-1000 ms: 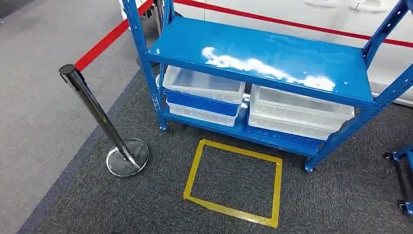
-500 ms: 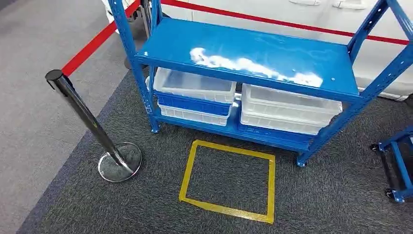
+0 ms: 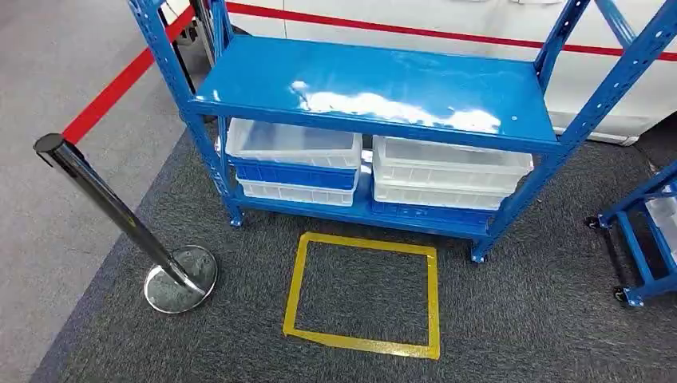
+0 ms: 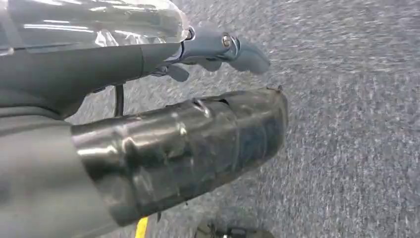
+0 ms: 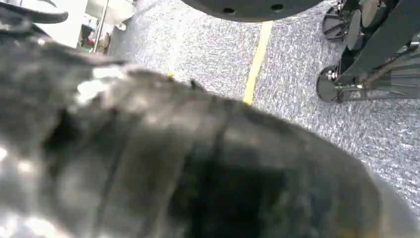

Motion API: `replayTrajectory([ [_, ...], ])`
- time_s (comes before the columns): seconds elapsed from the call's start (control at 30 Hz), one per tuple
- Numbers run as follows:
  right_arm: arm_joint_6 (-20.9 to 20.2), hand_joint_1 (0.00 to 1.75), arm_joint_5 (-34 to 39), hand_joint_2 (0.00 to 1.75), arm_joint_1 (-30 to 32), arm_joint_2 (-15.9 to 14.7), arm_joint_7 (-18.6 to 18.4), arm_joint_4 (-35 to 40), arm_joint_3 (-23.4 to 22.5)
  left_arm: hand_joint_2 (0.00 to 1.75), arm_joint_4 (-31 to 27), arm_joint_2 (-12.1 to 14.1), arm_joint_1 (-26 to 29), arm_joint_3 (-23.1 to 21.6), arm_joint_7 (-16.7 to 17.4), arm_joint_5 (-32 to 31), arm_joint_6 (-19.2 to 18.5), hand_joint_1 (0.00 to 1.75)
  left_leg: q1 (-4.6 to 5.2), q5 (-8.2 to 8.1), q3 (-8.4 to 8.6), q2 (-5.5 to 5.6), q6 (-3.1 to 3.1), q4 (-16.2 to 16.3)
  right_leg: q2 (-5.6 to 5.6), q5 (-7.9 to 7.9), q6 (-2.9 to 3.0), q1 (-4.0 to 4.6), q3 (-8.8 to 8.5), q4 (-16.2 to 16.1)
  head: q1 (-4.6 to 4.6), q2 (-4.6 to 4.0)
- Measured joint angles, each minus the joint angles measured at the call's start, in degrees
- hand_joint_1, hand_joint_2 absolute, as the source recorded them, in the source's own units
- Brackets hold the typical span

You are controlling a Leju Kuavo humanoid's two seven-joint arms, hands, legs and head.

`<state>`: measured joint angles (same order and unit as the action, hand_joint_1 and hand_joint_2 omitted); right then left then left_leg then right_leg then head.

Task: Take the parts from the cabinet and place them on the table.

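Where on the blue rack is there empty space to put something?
The top shelf of the blue rack is bare from end to end, bordered by its posts. The lower shelf is crowded: two stacks of white and blue bins sit side by side, with a narrow gap between them.

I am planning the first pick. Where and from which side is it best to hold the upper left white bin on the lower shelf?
Probably by the front rim of the upper left white bin, coming from the front. The top shelf covers it from above, and a blue post flanks its left end.
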<state>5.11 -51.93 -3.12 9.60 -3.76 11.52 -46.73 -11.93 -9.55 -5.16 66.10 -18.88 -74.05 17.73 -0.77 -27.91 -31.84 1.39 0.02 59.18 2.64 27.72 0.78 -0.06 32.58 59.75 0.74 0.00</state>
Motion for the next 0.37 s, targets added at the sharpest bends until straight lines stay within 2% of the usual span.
replayTrajectory([
  [0.03, -0.06, 0.0, -0.07, 0.0, 0.07, 0.0, 0.0, 0.0, 0.0, 0.0, 0.02, 0.0, -0.07, 0.0, 0.0, -0.06, -0.02, 0.0, 0.04, -0.01, -0.08, -0.06, 0.17, -0.05, 0.15, -0.1, -0.23, -0.03, 0.06, -0.1, -0.02, 0.0],
  [0.07, -0.15, 0.0, -0.13, 0.0, 0.12, 0.02, 0.0, -0.02, 0.0, 0.0, 0.0, 0.0, -0.04, 0.0, 0.02, -0.09, -0.02, 0.0, 0.24, 0.03, -0.06, -0.26, 0.54, -0.05, 0.36, -0.22, -0.53, -0.18, 0.03, -0.27, -0.02, 0.0],
  [0.1, -0.2, 0.0, -0.17, 0.0, 0.15, 0.02, -0.02, -0.02, 0.0, 0.0, 0.02, -0.02, -0.05, 0.02, 0.02, -0.09, -0.04, 0.0, 0.0, 0.33, 0.09, -0.57, 1.06, -0.61, 0.6, -0.15, -0.87, -0.11, 0.03, -0.21, -0.02, 0.0],
  [0.13, -0.2, 0.0, -0.2, 0.0, 0.16, 0.02, -0.02, -0.02, 0.0, 0.0, 0.0, -0.13, -0.05, 0.02, 0.07, -0.11, -0.04, 0.0, -0.26, 0.63, 0.32, -1.14, 1.53, -1.01, 0.01, 0.44, -1.1, -0.28, -0.01, 0.48, 0.0, 0.0],
  [0.17, -0.22, 0.0, -0.22, 0.0, 0.13, 0.02, -0.02, -0.02, 0.0, 0.0, 0.0, -0.07, -0.06, 0.02, 0.07, -0.11, -0.04, 0.0, -0.32, 0.68, 0.41, -1.3, 2.0, -1.27, -1.15, 2.28, -1.43, -0.17, 1.18, 2.84, 0.11, 0.0],
  [0.23, -0.24, 0.0, -0.28, 0.0, 0.08, 0.02, -0.11, -0.02, 0.0, 0.0, 0.0, -0.07, 0.0, 0.02, 0.07, -0.15, -0.07, 0.0, -0.28, 0.63, 0.32, -1.99, 2.15, -1.25, -1.87, 6.59, -1.99, -0.47, 5.44, 11.43, 0.07, 0.0],
  [0.27, -0.24, 0.0, -0.33, 0.0, 0.07, 0.02, -0.17, -0.02, 0.0, 0.0, 0.0, -0.04, 0.05, 0.02, 0.11, -0.17, -0.07, 0.0, -0.25, 0.56, 0.33, -2.3, 2.2, -1.23, -1.97, 7.91, -2.16, -0.59, 7.32, 15.2, 0.07, 0.0],
  [0.3, -0.24, 0.0, -0.35, 0.0, 0.1, 0.02, -0.2, -0.02, 0.02, 0.0, 0.02, -0.04, 0.03, 0.02, 0.18, -0.17, -0.09, 0.0, -0.25, 0.51, 0.37, -2.51, 2.16, -1.21, -2.0, 7.91, -2.25, -0.72, 8.27, 17.0, 0.06, 0.0],
  [0.33, -0.24, 0.0, -0.5, 0.0, 0.16, 0.04, -0.37, -0.04, 0.02, 0.0, 0.0, -0.04, 0.02, 0.02, 0.2, -0.17, -0.11, 0.0, -0.25, 0.44, 0.46, -2.68, 2.08, -1.17, -2.1, 6.38, -2.3, -0.82, 7.79, 15.85, 0.09, 0.0],
  [0.37, -0.24, 0.0, -0.52, 0.0, 0.2, 0.02, -0.44, -0.04, 0.0, 0.0, 0.02, -0.04, 0.01, 0.02, 0.24, -0.2, -0.11, 0.0, -0.26, 0.33, 0.58, -2.72, 1.97, -1.13, -2.23, 3.89, -2.19, -0.85, 6.0, 12.14, 0.06, 0.0],
])
